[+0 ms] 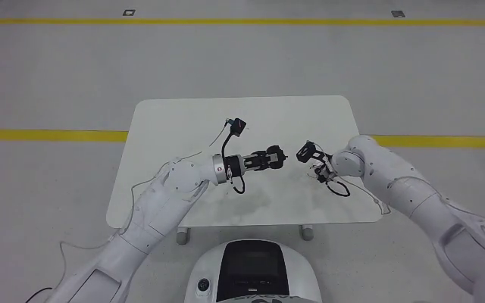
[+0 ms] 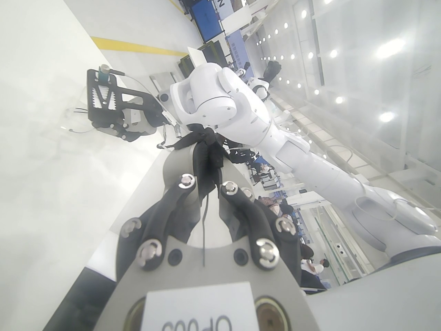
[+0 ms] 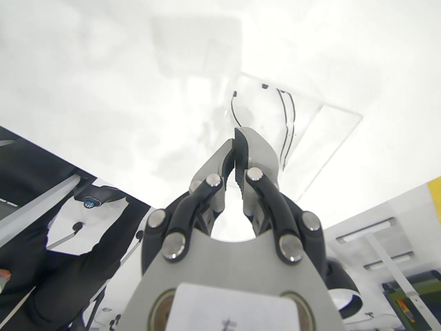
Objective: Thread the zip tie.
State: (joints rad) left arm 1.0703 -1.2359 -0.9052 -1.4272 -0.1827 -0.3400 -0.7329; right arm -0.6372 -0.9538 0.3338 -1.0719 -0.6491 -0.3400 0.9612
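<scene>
Your left gripper (image 2: 206,149) pinches the zip tie (image 2: 205,225) well inside the table (image 1: 189,129) edges; your right gripper (image 3: 235,160), pressed together, hangs near the clear tray (image 3: 339,111).

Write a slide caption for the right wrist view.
Shut right gripper over a clear plastic tray holding thin black zip ties on a white table.
</scene>
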